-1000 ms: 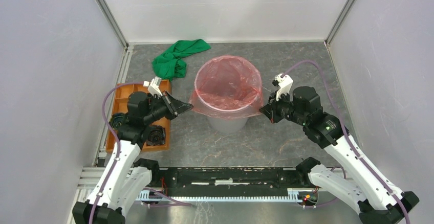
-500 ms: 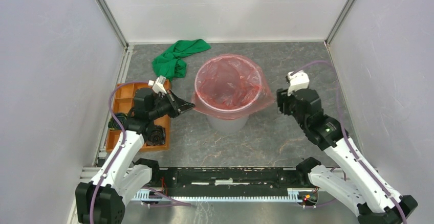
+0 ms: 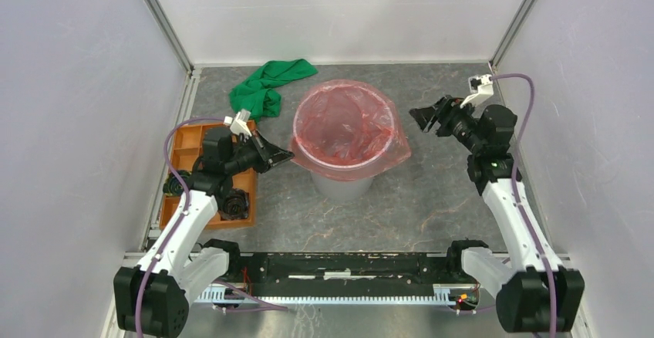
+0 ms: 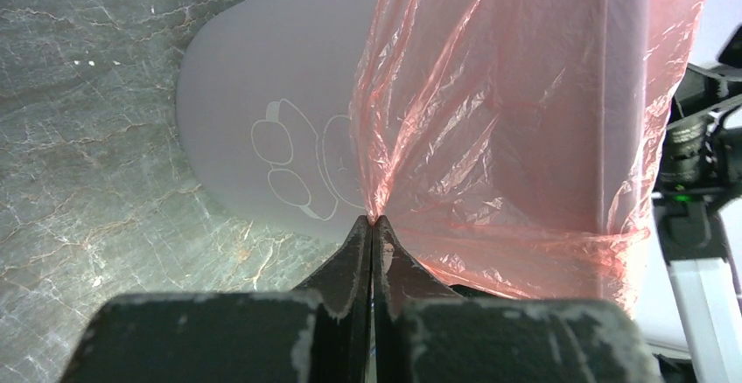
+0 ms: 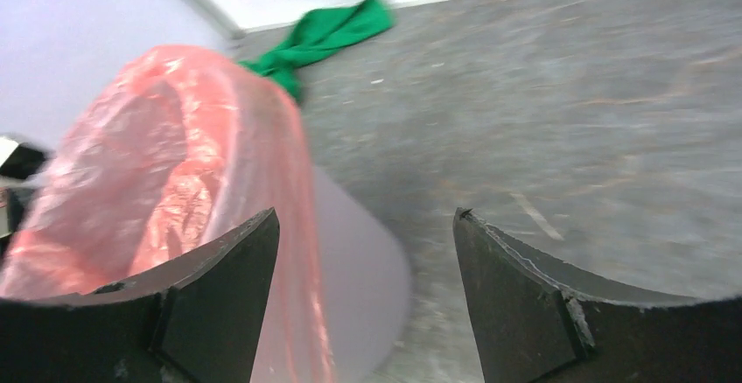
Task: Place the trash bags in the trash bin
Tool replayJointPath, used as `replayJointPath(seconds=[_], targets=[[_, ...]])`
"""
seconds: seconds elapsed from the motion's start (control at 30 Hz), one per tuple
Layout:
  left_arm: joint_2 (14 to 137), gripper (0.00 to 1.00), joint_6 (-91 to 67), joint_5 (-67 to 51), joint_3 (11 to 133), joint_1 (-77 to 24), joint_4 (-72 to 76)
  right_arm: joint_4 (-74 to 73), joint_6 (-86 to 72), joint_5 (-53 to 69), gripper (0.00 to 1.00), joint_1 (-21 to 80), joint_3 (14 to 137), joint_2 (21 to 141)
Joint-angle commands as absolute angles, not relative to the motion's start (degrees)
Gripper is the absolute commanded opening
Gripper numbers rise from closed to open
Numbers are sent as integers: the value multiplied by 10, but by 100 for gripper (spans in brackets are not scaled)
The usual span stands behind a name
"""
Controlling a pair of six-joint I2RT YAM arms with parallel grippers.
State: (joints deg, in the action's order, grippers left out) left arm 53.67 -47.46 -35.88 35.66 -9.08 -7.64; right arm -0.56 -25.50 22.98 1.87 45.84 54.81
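Left gripper (image 4: 374,222): clamped on a pinch of thin translucent red plastic trash bag (image 3: 351,133), which lines and overhangs the round light-grey plastic trash bin (image 3: 342,187), mid-table (image 3: 432,207). Right gripper (image 3: 422,117): spread wide, empty, right of bin. Risk: a one-sided pull could tear film or tip bin.

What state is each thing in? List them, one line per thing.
red trash bag: spread open inside the bin, edge folded over the rim and hanging outside.
trash bin: upright, no lid, lined.
left hand: shut, pinching the bag's edge outside the bin.
right hand: open, empty, clear of the bag.
green cloth: crumpled, lying apart from the bin.
orange tray: lying flat, partly hidden by the left arm.
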Motion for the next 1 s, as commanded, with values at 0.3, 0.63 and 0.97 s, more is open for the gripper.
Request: replayJointPath(seconds=[0.3,0.63,0.97], targets=[[533,2,-491,-349,357,-90,-55,358,-476,503,66,8,334,660],[547,2,-507,-337,317,-90,-13,348,-439,474,46,59,328,689],[554,2,-503,-339,295,-91,-2,238,-334,381,29,92,313,707]])
